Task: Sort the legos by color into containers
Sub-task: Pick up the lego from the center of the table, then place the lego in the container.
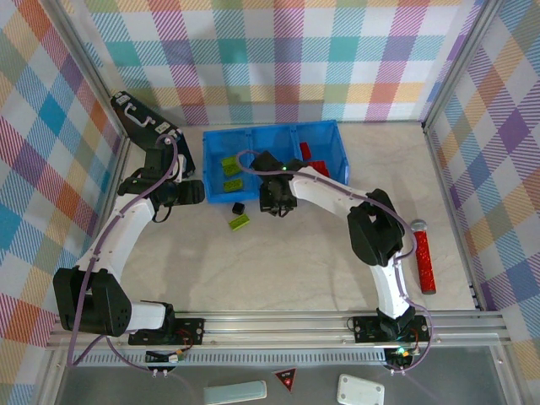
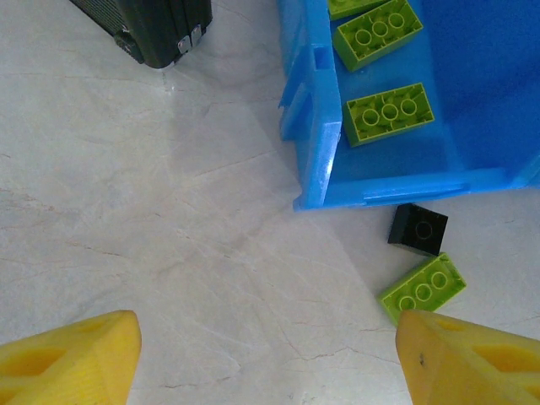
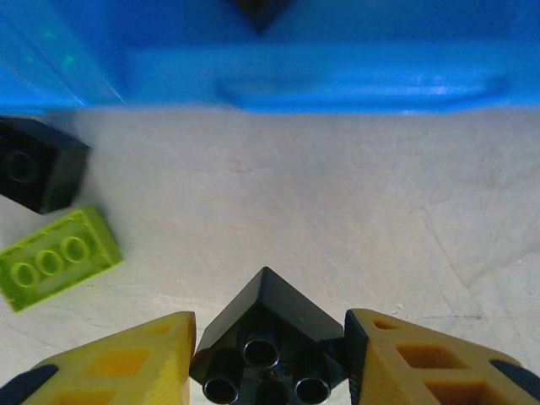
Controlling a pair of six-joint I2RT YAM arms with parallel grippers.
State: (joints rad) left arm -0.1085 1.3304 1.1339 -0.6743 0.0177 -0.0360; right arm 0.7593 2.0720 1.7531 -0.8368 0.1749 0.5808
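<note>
My right gripper (image 3: 270,350) is shut on a black lego (image 3: 268,325), held corner-forward just in front of the blue containers tray (image 3: 321,76); from above it (image 1: 277,205) sits at the tray's (image 1: 253,135) near wall. To its left, another black lego (image 3: 38,164) (image 1: 238,207) and a lime-green lego (image 3: 55,257) (image 1: 240,222) lie on the table. My left gripper (image 2: 270,363) (image 1: 196,192) is open over bare table, left of those two legos (image 2: 418,228) (image 2: 422,287). Green legos (image 2: 390,112) lie in the left compartment and red ones (image 1: 312,159) in the right.
A black briefcase (image 2: 156,25) with silver latches lies at the far left, beside the left arm. A red cylinder (image 1: 424,257) lies on the table at the right. Plaid walls close in the table on three sides.
</note>
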